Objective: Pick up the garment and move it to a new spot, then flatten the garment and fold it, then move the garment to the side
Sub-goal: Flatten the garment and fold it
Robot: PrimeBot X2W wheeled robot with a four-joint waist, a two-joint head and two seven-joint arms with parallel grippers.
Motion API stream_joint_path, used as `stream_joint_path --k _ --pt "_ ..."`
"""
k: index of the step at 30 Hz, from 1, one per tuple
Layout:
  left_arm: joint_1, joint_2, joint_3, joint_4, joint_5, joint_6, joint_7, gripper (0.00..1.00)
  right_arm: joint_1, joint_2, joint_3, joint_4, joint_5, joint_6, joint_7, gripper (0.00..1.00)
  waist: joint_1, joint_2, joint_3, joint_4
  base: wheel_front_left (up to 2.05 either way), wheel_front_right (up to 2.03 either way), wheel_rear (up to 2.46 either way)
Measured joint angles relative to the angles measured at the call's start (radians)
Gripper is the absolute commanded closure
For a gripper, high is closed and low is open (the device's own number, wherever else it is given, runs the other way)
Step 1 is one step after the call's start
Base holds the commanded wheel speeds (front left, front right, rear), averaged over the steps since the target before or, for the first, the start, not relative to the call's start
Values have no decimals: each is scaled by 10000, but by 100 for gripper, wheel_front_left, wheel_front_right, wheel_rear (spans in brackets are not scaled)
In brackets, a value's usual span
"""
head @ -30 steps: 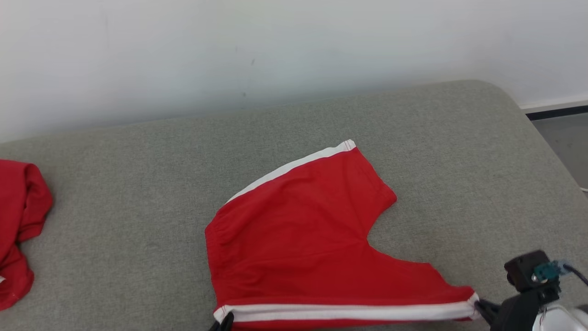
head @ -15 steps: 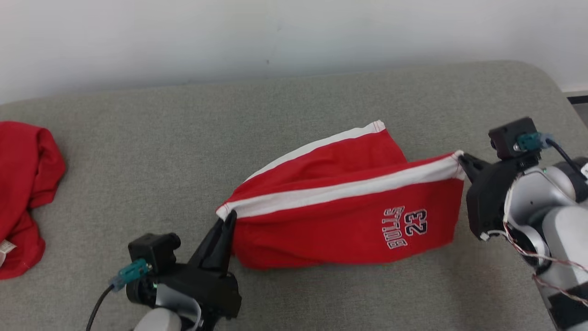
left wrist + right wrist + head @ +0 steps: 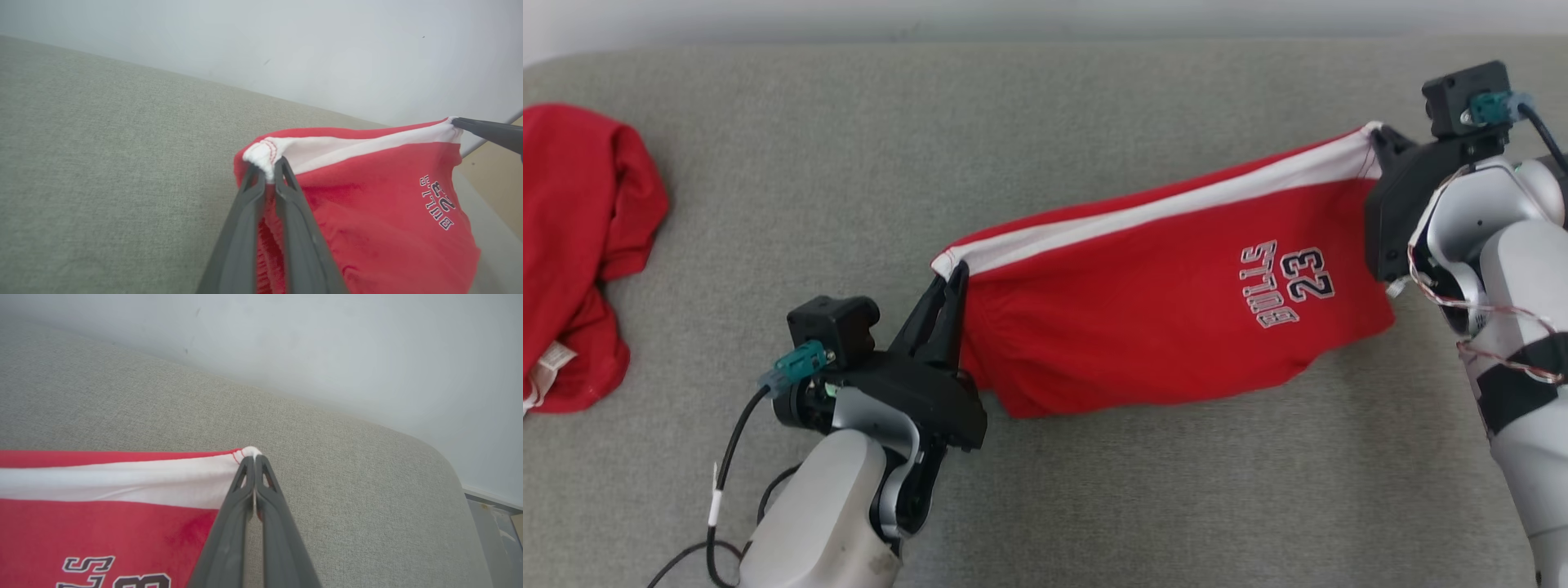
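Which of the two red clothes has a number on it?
The red shorts stretched between the left gripper and the right gripper: they show 23. The crumpled red garment at the far left shows none.

The garment [image 3: 1160, 318] hangs stretched over the padded surface [image 3: 849, 147], with the left pincer [image 3: 956, 273] at its left corner and the right pincer [image 3: 1376, 135] at its right corner, farther back. A heap of cloth [image 3: 580, 245] lies on that surface well apart to the left, and a wall [image 3: 286, 41] stands behind.
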Motion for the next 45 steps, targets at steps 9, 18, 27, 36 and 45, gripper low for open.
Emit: stream_joint_path --k 9,18,27,36,45 --pt "-724 -207 -134 754 -113 75 -401 0 -926 477 -385 1862 -451 0 -1158 0 0 1 597 561 0 0 0" --pt "-403 -84 84 746 67 -104 -830 0 -983 621 -46 2886 161 0 -1691 0 -2 0 78 552 0 0 0" --pt "1659 387 1407 -1728 2019 -146 -878 0 -250 286 75 3453 1486 0 -1137 0 -5 -2 -699 350 0 0 0" --pt "3443 67 3143 -3264 3434 -504 -878 0 184 12 -408 3975 2073 0 -984 0 -5 -2 -662 577 0 0 0" --pt "4296 -219 4174 -4017 3916 -711 -878 0 38 2 -913 4391 2104 0 -1256 0 -3 -2 -330 1047 0 0 0"
